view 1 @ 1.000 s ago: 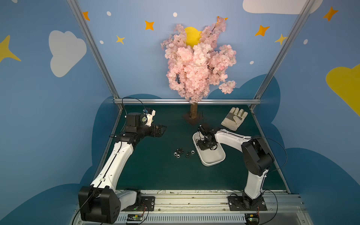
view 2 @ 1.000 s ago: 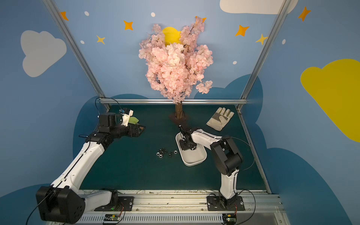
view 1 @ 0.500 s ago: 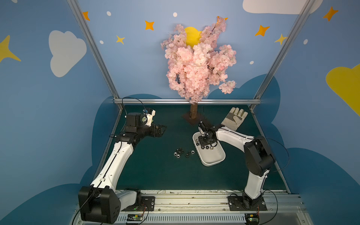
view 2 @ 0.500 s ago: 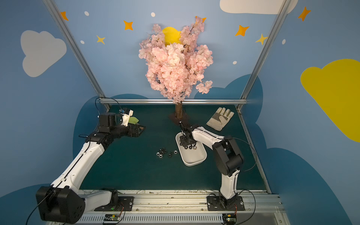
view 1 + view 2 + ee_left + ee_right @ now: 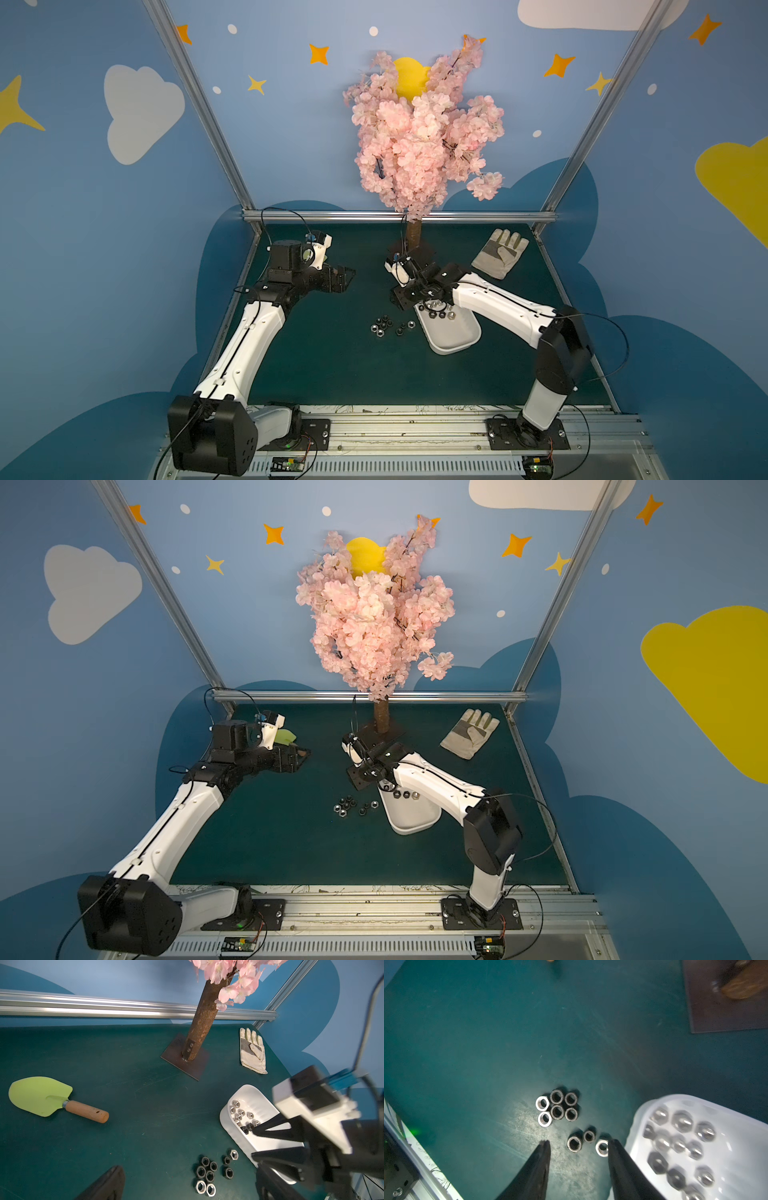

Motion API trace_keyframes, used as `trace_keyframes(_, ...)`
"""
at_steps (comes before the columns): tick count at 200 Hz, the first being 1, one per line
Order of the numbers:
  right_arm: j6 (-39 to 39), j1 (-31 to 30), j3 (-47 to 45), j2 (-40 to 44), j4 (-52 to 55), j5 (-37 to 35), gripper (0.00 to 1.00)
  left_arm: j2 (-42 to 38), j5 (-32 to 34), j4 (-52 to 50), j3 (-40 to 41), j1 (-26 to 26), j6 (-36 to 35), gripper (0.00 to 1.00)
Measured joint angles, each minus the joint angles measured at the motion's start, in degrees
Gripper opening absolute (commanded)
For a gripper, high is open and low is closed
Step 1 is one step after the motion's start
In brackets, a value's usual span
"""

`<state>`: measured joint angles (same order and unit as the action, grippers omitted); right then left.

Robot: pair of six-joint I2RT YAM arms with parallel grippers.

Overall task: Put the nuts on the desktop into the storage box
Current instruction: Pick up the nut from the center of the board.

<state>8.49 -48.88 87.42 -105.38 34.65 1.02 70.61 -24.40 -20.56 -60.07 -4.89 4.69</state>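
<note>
Nuts [image 5: 557, 1106] lie on the bench [image 5: 488, 1043] left of the storage box [image 5: 451, 345]; right jaws, clenched a second ago, hang released, left jaws parted

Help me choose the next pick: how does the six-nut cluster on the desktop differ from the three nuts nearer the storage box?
The six-nut cluster is packed tight, nuts touching; the three nuts are spread looser. The cluster sits farther from the storage box; the three lie close by its wall, one partly hidden behind a finger of the open right pincer. Both groups lie flat, holes up, on the desktop.
</note>
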Motion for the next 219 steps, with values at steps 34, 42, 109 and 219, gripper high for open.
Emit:
trace_keyframes(34, 0.5, -0.92, 4.68, -10.16, 0.22, 1.97, 0.45, 0.0, 0.02, 0.0, 0.0, 0.0, 0.0, 1.0)
trace_keyframes(42, 0.7, -0.96, 5.49, -11.96, 0.28, 2.32, 0.45, 0.0, 0.02, 0.0, 0.0, 0.0, 0.0, 1.0)
trace_keyframes(109, 1.55, -2.99, 13.25, -19.8, 0.83, 4.44, 0.43, 0.0, 0.09, 0.0, 0.0, 0.02, -0.04, 1.0)
trace_keyframes(219, 1.44, -4.07, 11.85, -22.95, 1.29, 3.78, 0.38, 0.0, 0.7, 0.0, 0.0, 0.02, -0.22, 1.0)
